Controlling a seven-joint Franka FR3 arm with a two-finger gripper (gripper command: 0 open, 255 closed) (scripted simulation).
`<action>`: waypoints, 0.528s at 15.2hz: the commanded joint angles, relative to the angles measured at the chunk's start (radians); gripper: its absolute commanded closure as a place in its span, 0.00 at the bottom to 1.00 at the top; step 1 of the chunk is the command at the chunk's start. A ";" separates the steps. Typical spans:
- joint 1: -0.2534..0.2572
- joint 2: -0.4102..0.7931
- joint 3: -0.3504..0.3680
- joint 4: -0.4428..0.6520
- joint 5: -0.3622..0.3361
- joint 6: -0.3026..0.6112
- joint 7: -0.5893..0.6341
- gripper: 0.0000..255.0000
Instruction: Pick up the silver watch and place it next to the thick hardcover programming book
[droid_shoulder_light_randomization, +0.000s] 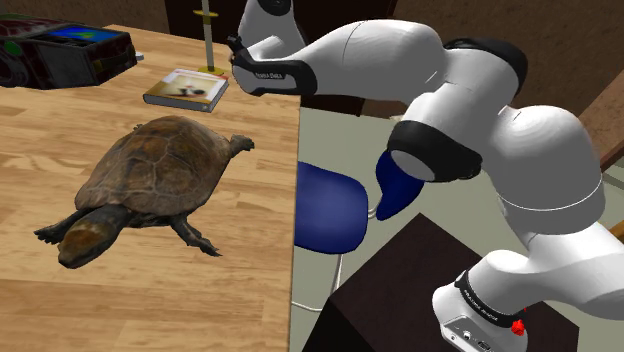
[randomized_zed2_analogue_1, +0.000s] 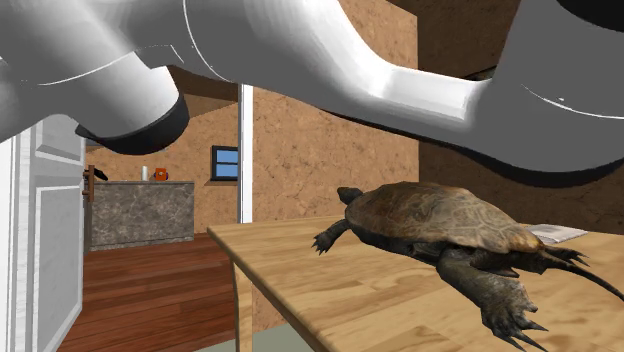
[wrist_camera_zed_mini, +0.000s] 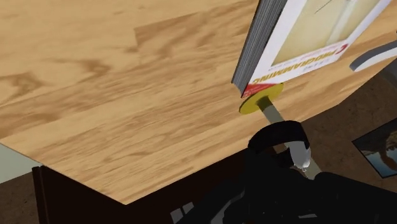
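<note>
Reaching over the table's (droid_shoulder_light_randomization: 150, 290) far edge, the arm (droid_shoulder_light_randomization: 380, 55) has the gripper (droid_shoulder_light_randomization: 237, 55) just beside the book (droid_shoulder_light_randomization: 187, 88), on the book's right side in the shoulder view. Whether the gripper is open, closed or clasping something cannot be told: in the wrist view its black bulk merges with the dark ground past the table edge.

Just ahead of that bulk, the wrist view shows what looks like the watch (wrist_camera_zed_mini: 299, 149), a black looped strap with a small silvery piece. It is near the book's red-banded corner but apart from it. Whether it rests on the wood or hangs past the edge cannot be told.

Between watch and book a thin rod (wrist_camera_zed_mini: 275, 114) stands on a yellow disc (wrist_camera_zed_mini: 254, 105). The disc is right at the book's corner.

The book lies flat and thick, with a pale cover and a strip of red and yellow lettering.

A brown turtle (droid_shoulder_light_randomization: 150, 175) sits on the wood well nearer the shoulder camera than the book. A black box (droid_shoulder_light_randomization: 65, 55) lies to the book's left in that view, apart from it. A blue chair (droid_shoulder_light_randomization: 330, 205) stands off the table, to the book's lower right in that view.
</note>
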 joint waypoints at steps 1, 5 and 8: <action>-0.099 -0.047 0.044 0.126 0.014 -0.040 -0.015 1.00; -0.273 -0.167 0.102 0.402 0.032 -0.133 -0.013 1.00; -0.263 -0.176 0.104 0.372 0.036 -0.100 -0.010 1.00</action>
